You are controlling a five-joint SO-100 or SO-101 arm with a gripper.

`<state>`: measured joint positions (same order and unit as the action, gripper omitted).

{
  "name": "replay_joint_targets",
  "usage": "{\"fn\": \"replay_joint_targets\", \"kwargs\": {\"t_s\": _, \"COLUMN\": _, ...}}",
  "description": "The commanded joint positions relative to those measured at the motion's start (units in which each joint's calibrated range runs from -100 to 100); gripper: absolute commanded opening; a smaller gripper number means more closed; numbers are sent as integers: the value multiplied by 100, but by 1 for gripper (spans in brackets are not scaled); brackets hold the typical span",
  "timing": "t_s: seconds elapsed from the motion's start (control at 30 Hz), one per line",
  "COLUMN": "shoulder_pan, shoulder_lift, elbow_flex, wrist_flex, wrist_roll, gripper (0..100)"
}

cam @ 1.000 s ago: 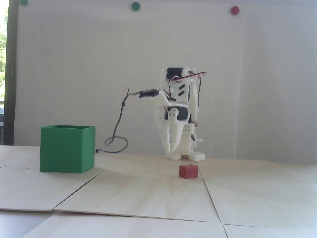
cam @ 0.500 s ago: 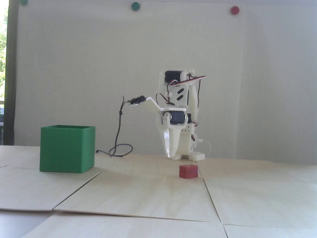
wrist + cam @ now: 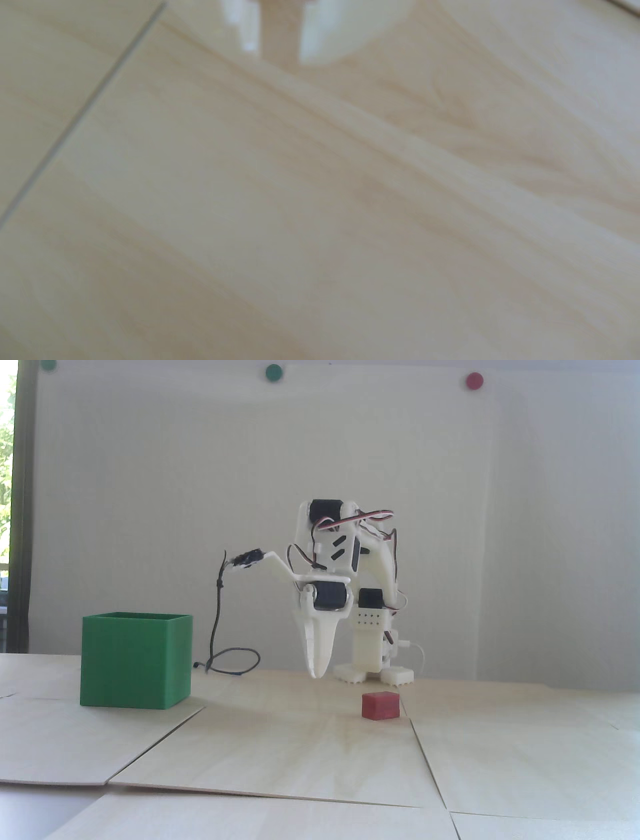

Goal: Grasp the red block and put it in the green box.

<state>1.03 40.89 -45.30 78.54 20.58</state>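
Observation:
The red block point(image 3: 380, 705) lies on the wooden table, to the right of centre in the fixed view, in front of the arm's base. The green box point(image 3: 135, 660) stands at the left, its top open. My gripper point(image 3: 318, 672) points down and hangs just above the table between the two, left of and behind the block, touching neither. In the blurred wrist view the gripper point(image 3: 280, 59) enters from the top edge, with a narrow strip of wood showing between its white fingers point(image 3: 317, 34); it holds nothing. Block and box are out of the wrist view.
The arm's white base point(image 3: 372, 660) stands behind the block. A black cable point(image 3: 220, 640) hangs from the wrist camera and loops on the table right of the box. Seams point(image 3: 155, 745) run between the plywood panels. Green and red dots are on the wall.

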Motion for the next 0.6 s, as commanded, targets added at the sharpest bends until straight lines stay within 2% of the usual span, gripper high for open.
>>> {"fn": "replay_joint_targets", "kwargs": {"t_s": 0.0, "shoulder_pan": -180, "shoulder_lift": -445, "elbow_flex": -430, "wrist_flex": 64, "wrist_roll": 77, "gripper": 3}}
{"fn": "replay_joint_targets", "kwargs": {"t_s": 0.17, "shoulder_pan": -582, "shoulder_lift": -1037, "elbow_flex": 218, "wrist_flex": 435, "wrist_roll": 514, "gripper": 2}}
{"fn": "replay_joint_targets", "kwargs": {"t_s": 0.4, "shoulder_pan": -984, "shoulder_lift": -2166, "elbow_flex": 1966, "wrist_flex": 587, "wrist_roll": 524, "gripper": 2}}
{"fn": "replay_joint_targets", "kwargs": {"t_s": 0.57, "shoulder_pan": -992, "shoulder_lift": -2372, "elbow_flex": 2551, "wrist_flex": 519, "wrist_roll": 524, "gripper": 3}}
